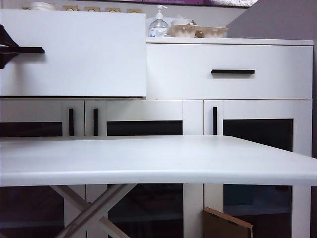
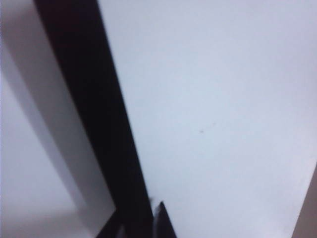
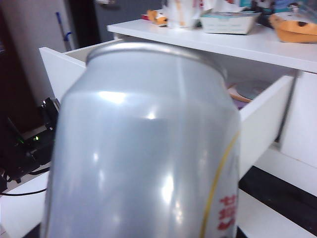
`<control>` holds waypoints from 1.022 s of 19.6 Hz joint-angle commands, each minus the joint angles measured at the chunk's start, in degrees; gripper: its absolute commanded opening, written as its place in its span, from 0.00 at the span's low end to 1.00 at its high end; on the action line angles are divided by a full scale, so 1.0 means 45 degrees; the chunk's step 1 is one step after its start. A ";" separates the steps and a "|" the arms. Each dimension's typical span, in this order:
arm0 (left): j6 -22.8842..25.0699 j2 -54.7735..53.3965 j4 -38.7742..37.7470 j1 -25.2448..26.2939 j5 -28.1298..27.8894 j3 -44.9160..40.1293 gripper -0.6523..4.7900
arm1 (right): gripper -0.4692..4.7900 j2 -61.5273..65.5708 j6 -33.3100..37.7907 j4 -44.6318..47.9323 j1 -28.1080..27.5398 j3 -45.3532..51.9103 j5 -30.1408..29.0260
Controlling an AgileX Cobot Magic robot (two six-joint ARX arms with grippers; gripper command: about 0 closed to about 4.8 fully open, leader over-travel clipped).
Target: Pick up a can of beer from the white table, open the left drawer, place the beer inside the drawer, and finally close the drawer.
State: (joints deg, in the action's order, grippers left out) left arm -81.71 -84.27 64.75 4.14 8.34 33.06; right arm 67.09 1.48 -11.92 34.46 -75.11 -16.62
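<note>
The can [image 3: 143, 144] fills the right wrist view, upright and very close to the camera, silver with a thin yellow line and red marks low on its side. The right gripper's fingers barely show there, at the bottom edge, but the can stands between them, so the right gripper seems to hold the can. Behind the can is the open drawer [image 3: 262, 119], pulled out from the cabinet [image 3: 233, 42], with something lying inside it.

In the exterior view the table [image 1: 148, 161] is nearest, its top bare. Beyond it the drawer [image 1: 74, 52] stands out toward the camera, and its black handle [image 1: 22, 49] is at the left edge. There a dark shape, the left gripper [image 1: 6, 49], is closed on the handle. The left wrist view is blurred; it shows the handle [image 2: 94, 114] against the white front and the dark gripper fingertips at the bottom. Further back, the wider drawer [image 1: 230, 72] is shut. On the cabinet top stand a pump bottle [image 1: 158, 25] and 2 egg cartons [image 1: 195, 30].
</note>
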 commanded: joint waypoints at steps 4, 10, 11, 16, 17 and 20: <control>0.0588 0.2016 0.0102 0.0029 -0.0141 -0.1452 0.11 | 0.46 -0.0136 -0.0010 0.0806 0.0015 -0.0136 -0.0010; 0.0583 0.4017 -0.0903 0.0029 -0.0146 -0.2827 0.11 | 0.46 -0.0136 -0.0010 0.0811 0.0015 -0.0136 -0.0010; 0.0583 0.4289 -0.1049 0.0029 -0.0141 -0.2900 0.11 | 0.46 -0.0131 -0.0010 0.0806 0.0015 -0.0136 -0.0010; 0.0665 0.5343 -0.1899 0.0029 -0.0107 -0.2997 0.11 | 0.46 -0.0131 -0.0010 0.0806 0.0015 -0.0136 -0.0010; 0.0845 0.5595 -0.2297 0.0029 -0.0131 -0.2997 0.11 | 0.46 -0.0131 -0.0010 0.0811 0.0015 -0.0136 -0.0010; 0.0831 0.5848 -0.2618 0.0029 -0.0126 -0.2997 0.11 | 0.46 -0.0131 -0.0010 0.0811 0.0015 -0.0136 -0.0010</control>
State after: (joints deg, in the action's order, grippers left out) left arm -81.21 -58.52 49.89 4.14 8.56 19.05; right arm 67.09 1.48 -11.92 34.39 -75.11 -16.49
